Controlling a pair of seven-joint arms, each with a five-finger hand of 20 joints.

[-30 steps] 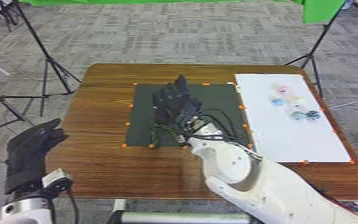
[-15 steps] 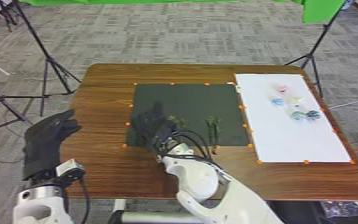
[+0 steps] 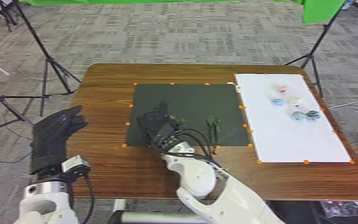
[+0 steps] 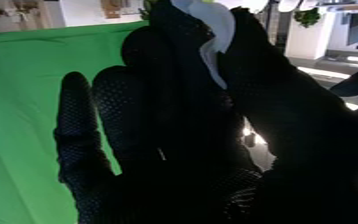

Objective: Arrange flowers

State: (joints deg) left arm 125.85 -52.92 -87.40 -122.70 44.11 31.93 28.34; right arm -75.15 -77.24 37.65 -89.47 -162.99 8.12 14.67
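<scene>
The right wrist view has a green cloth [image 4: 20, 100] hanging. In the head view, grey carpet [image 3: 193, 40] surrounds the brown table [image 3: 95, 165]; its white sheet [image 3: 286, 135] holds small flowers [image 3: 284, 90], its dark mat [image 3: 189, 100] green stems [image 3: 213, 125]. Left hand [image 3: 53, 137] is relaxed; right hand [image 3: 158, 127], fingers partly curled, is beside the stems.

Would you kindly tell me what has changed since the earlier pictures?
The right hand moved left and back toward the robot; green stems now show beside it, though whether it released any is unclear. The left hand shifted forward and slightly right. The flowers stayed put.
</scene>
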